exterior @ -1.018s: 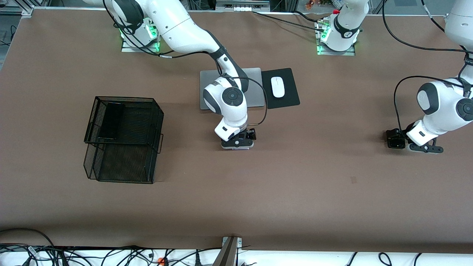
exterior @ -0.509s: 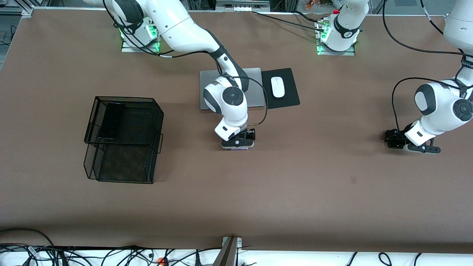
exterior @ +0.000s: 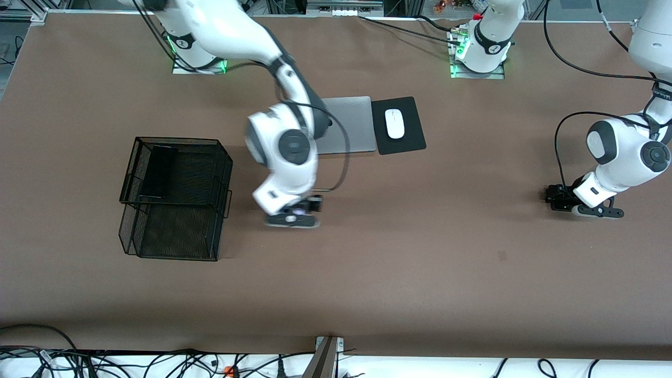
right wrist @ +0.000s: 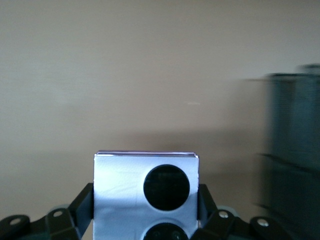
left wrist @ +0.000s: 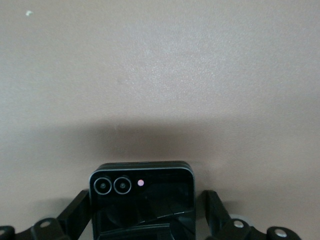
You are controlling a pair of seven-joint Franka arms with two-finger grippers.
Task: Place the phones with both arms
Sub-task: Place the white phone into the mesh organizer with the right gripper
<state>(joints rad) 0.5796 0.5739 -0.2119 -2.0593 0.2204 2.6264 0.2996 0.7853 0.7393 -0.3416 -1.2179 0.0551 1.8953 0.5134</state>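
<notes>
The right hand (exterior: pixel 292 216) is closed partway on the lilac-white phone (right wrist: pixel 146 192). Its fingers (right wrist: pixel 84 202) press the phone's two side edges, and it hangs well above the bare worktop (exterior: pixel 399 283). In the front view the black mesh organiser (exterior: pixel 176 199) lies at about nine o'clock from this hand. The long black phone (exterior: pixel 157 170) already lies in the organiser's upper tier.

The arm shows blurred, which suggests a fast sweep, and the grip covers only the phone's smooth sides. A sharp stop could let the phone slide or twist between the pads. The organiser's wire wall faces the hand, so an approach that is too low would likely knock the phone against the rim. It could also push the light organiser along the worktop. A phone set into the upper tier could strike the long black phone there.

The left hand (exterior: pixel 569 206) sits at about three o'clock from the right hand, down at the worktop near the left arm's end. It is spread fully and grips nothing. The small black phone (left wrist: pixel 141 200) lies flat between its fingers (left wrist: pixel 212 212). The phone looks off-centre between them, closer to one finger. Closing from here might shove it sideways or pinch a corner. If the fingertips ride too high, they could skate over the thin body and come up empty.

The grey laptop (exterior: pixel 349 123) and white mouse (exterior: pixel 394 123), at about one o'clock from the right hand, look safely out of both paths.
</notes>
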